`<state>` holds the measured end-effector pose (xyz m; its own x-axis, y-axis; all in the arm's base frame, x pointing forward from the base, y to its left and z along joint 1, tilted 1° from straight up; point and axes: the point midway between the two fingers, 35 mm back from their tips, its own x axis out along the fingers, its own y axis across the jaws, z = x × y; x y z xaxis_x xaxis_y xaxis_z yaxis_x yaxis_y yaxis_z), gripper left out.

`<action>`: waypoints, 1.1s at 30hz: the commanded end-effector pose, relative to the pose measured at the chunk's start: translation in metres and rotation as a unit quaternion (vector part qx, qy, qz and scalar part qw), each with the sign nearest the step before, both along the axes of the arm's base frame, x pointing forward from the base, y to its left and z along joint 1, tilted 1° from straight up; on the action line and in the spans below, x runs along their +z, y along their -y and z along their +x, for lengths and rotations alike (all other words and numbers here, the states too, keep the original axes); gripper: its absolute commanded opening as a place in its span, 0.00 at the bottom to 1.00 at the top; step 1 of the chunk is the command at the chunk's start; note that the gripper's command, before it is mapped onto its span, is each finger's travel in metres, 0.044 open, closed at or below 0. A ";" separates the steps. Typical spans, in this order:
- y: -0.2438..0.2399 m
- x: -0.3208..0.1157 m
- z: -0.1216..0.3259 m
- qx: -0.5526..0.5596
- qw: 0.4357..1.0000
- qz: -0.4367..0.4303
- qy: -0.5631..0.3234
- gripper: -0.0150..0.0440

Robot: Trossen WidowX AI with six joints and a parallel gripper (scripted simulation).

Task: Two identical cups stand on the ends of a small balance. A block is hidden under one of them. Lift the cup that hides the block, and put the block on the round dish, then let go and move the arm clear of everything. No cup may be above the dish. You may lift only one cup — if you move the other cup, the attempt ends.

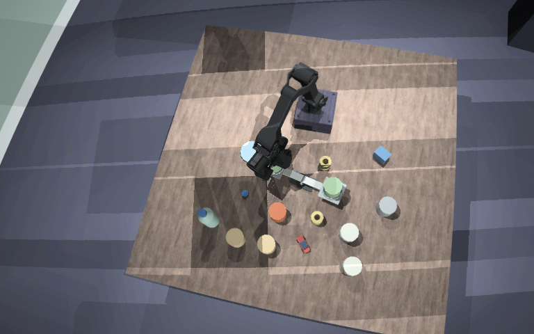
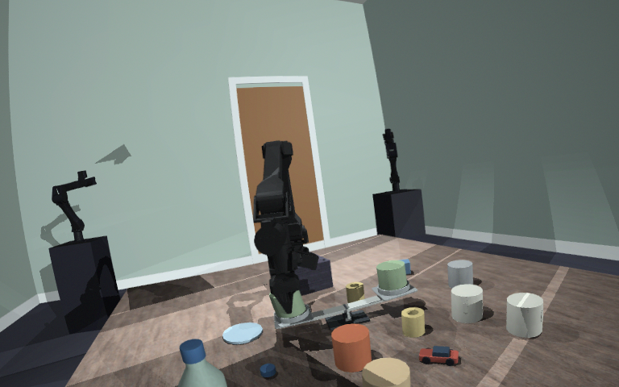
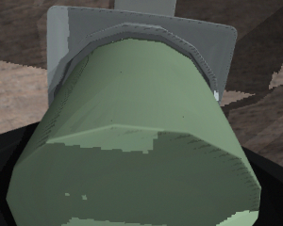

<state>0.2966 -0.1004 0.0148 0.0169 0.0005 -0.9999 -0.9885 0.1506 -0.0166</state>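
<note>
The balance [image 1: 312, 182] [image 2: 322, 314] [image 3: 212, 40] slopes down toward its left end in the exterior view. One green cup [image 1: 277, 169] [image 2: 293, 306] [image 3: 137, 94] stands upside down in the pan at the lower end. My gripper [image 1: 275, 168] [image 2: 288, 302] is shut on this cup, with a dark finger at each side in the wrist view. The cup's rim is still in or very close to the pan's ring. The other green cup [image 1: 332, 187] [image 2: 392, 276] stands on the higher end, untouched. The round light-blue dish [image 1: 247, 151] [image 2: 242, 333] lies beside the lower end, partly under the arm in the top view. The hidden block is not visible.
An orange cylinder [image 1: 277, 212] [image 2: 351, 347] and two yellow rings [image 1: 325, 162] [image 1: 316, 218] stand near the balance. A blue cap [image 1: 245, 193] [image 2: 267, 370], a bottle [image 1: 208, 218], a red car [image 1: 303, 243], a blue cube [image 1: 382, 155] and several pale cylinders stand farther out.
</note>
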 end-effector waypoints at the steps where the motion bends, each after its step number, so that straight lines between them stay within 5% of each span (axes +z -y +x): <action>1: 0.001 0.007 0.003 0.002 1.000 0.000 0.004 0.25; 33: 0.002 0.047 0.005 0.002 1.000 0.000 0.005 0.25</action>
